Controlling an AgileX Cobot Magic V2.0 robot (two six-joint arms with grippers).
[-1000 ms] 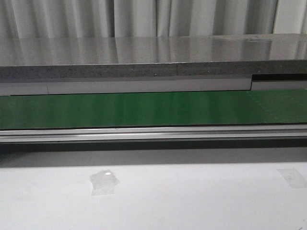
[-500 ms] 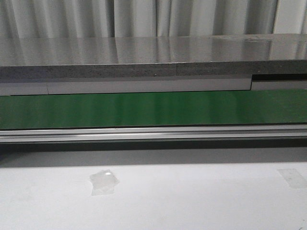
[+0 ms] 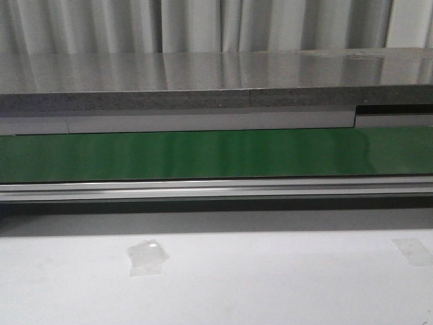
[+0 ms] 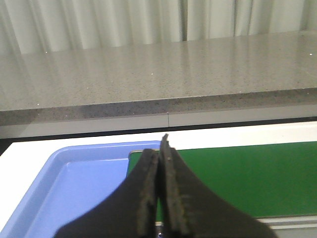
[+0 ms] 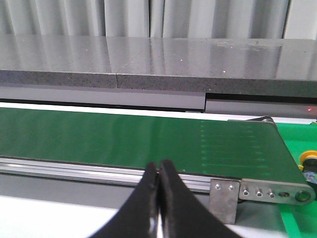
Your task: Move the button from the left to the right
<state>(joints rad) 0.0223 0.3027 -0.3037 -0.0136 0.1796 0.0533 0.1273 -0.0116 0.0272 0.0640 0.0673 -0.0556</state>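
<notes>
No button shows clearly in any view. In the right wrist view a small yellow round part with a dark piece lies on a green surface past the belt's end, cut off by the frame edge. I cannot tell whether it is the button. My left gripper is shut and empty, held above the inner edge of a blue tray where it meets the green conveyor belt. My right gripper is shut and empty, in front of the belt's aluminium side rail. Neither gripper shows in the front view.
The green belt runs across the front view behind an aluminium rail, with a grey stone counter and curtains behind. The white table carries two tape patches. The belt's end roller bracket is on the right.
</notes>
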